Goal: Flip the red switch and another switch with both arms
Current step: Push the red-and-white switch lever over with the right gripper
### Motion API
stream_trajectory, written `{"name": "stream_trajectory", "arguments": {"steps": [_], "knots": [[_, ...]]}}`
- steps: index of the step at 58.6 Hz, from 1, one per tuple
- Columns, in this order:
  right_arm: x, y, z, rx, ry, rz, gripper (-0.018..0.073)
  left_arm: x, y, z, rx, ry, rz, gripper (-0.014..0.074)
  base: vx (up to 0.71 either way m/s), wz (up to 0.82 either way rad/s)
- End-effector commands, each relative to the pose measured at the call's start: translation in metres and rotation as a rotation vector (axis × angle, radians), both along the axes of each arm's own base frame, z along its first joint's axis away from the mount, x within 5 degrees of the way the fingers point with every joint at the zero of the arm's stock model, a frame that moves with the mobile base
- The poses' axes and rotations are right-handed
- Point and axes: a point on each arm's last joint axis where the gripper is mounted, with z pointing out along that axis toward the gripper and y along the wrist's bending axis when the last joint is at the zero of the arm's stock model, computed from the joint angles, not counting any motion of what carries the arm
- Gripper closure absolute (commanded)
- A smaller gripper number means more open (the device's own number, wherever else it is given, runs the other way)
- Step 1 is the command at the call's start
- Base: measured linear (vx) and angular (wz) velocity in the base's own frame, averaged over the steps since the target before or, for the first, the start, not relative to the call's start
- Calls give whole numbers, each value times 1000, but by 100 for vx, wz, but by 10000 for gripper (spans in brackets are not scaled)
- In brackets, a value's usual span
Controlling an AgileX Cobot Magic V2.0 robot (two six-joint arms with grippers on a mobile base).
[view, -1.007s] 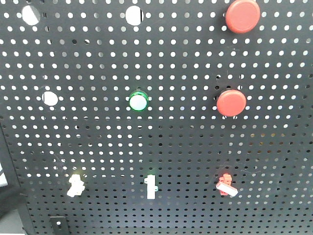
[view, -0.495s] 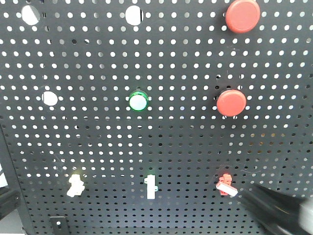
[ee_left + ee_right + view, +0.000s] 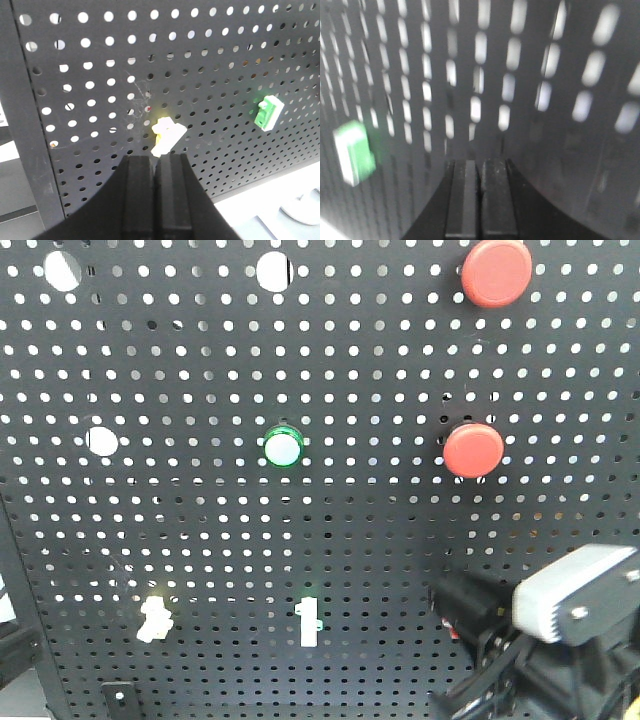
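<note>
On the black pegboard [image 3: 200, 530], the small pale yellow switch [image 3: 154, 618] sits low on the left. In the left wrist view this switch [image 3: 167, 134] is just above my left gripper [image 3: 156, 159], which is shut, its tips right under the lever. My right gripper [image 3: 466, 606] has its black tip against the board at the lower right, covering most of the red switch, a bit of which still shows. The right wrist view shows that gripper [image 3: 479, 162] shut and very close to the blurred board.
Two large round red push buttons [image 3: 495, 272] [image 3: 473, 450] sit above the right arm. A green-ringed button [image 3: 283, 447] is mid-board. A white upright bar toggle [image 3: 309, 621] stands between the switches and looks green in the wrist views [image 3: 267, 112] [image 3: 352, 154].
My right arm has come up from the lower right and now covers most of the red switch, which showed plainly one second ago. The yellow switch looks unchanged.
</note>
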Motion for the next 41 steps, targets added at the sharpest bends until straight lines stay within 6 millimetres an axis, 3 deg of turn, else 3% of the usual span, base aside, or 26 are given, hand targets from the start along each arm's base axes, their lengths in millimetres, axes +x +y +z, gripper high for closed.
{"name": "stream_trajectory", "arguments": {"steps": [1, 18, 41], "knots": [[0, 0, 14, 11, -35, 1, 566, 0, -1, 16, -60, -91, -2, 594, 0, 0], [-3, -4, -9, -80, 215, -30, 566, 1, -1, 21, -78, -135, 0, 594, 0, 0], [-11, -9, -9, -103, 272, -40, 566, 1, -1, 23, -89, -159, 2, 594, 0, 0]]}}
